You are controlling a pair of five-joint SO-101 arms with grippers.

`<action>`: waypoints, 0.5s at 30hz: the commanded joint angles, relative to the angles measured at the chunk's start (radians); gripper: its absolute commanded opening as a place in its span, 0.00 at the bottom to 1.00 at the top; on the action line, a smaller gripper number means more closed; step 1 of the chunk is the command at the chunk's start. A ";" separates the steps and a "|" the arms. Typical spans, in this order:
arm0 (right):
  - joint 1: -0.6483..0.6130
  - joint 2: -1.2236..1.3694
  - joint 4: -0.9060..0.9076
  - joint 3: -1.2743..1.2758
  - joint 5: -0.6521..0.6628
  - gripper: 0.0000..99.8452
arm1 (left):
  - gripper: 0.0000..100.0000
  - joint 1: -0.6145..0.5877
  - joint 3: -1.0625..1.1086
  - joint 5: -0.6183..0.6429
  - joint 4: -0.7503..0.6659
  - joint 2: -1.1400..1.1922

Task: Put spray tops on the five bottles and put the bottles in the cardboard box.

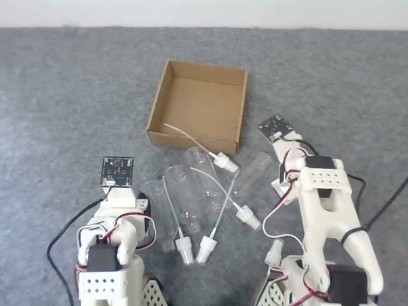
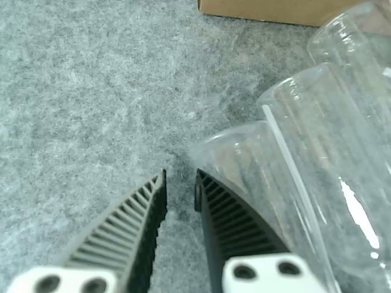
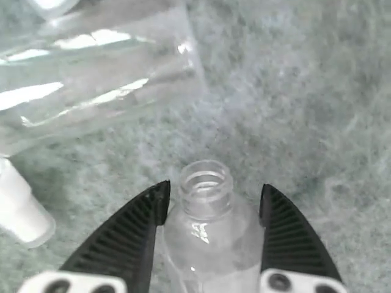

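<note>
bottles (image 1: 182, 194) just before the cardboard box (image 1: 191, 139)

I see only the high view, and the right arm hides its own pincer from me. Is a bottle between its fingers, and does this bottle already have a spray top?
Observer: Yes. The right pincer grips a clear bottle at its shoulders.
Operator: And the spray top?
Observer: There is none. The bottle's threaded mouth is open.
Operator: What does the left pincer hold?
Observer: Nothing. The left pincer has its fingers slightly apart over the carpet, beside the base of a second clear bottle.
</note>
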 commanded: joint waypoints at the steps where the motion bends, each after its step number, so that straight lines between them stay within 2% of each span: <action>1: -0.030 -0.050 0.013 -0.063 -0.012 0.18 | 0.08 0.005 -0.019 -0.008 0.003 -0.015; 6: -0.036 -0.050 0.015 -0.063 -0.008 0.19 | 0.08 0.005 -0.019 -0.008 0.003 -0.015; 11: -0.036 -0.051 0.041 -0.063 -0.009 0.35 | 0.08 0.005 -0.019 -0.008 0.003 -0.015; 15: -0.036 -0.054 0.050 -0.064 -0.006 0.36 | 0.08 0.005 -0.019 -0.008 0.003 -0.015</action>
